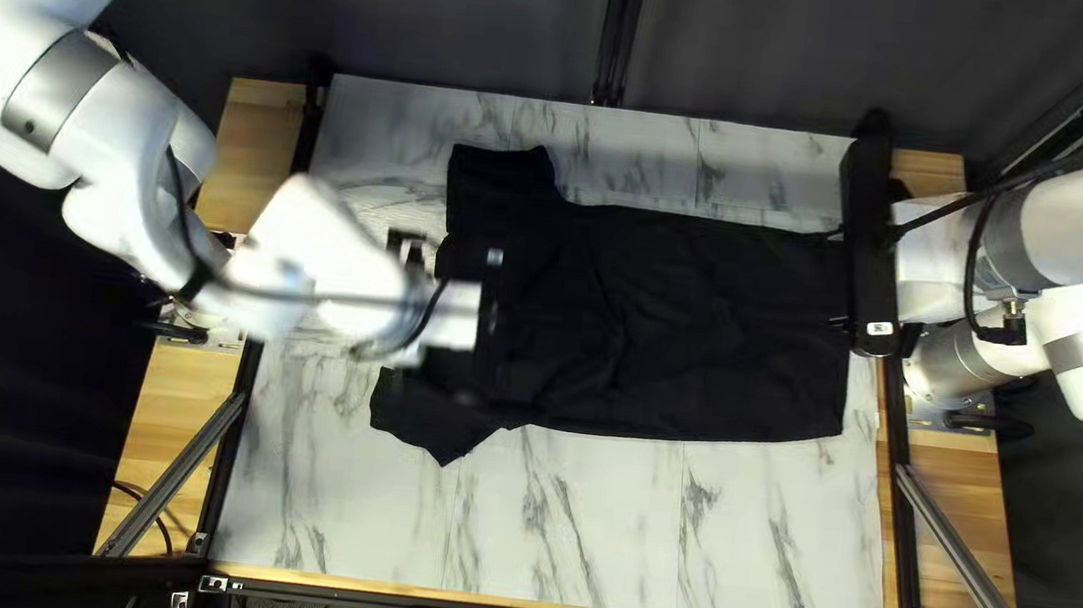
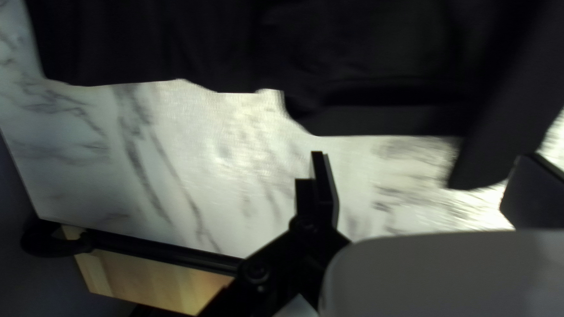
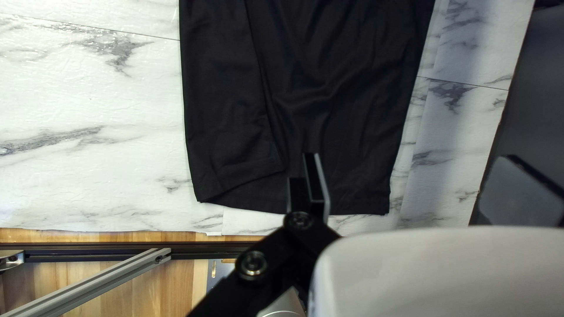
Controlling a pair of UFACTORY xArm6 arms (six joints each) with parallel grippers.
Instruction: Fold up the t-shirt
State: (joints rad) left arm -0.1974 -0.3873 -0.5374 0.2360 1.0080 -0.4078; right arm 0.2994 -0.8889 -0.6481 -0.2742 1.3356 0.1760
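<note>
Hovering near two ends of the black t-shirt (image 1: 700, 328), my left pincer (image 1: 486, 325) and right pincer (image 1: 835, 279) are standing wide open. The t-shirt is lying on the white table (image 1: 598, 531), with lots of room showing past the t-shirt's near edge.

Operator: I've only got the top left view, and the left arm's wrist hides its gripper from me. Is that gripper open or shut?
Observer: Open. The left wrist view shows the left gripper with its fingers wide apart and no cloth pinched between them.
Operator: Thanks. How does the T-shirt look near the right gripper?
Observer: In the right wrist view, an upper layer of cloth runs along one side, and its slanting end edge pulls back from the hem toward the middle.
</note>
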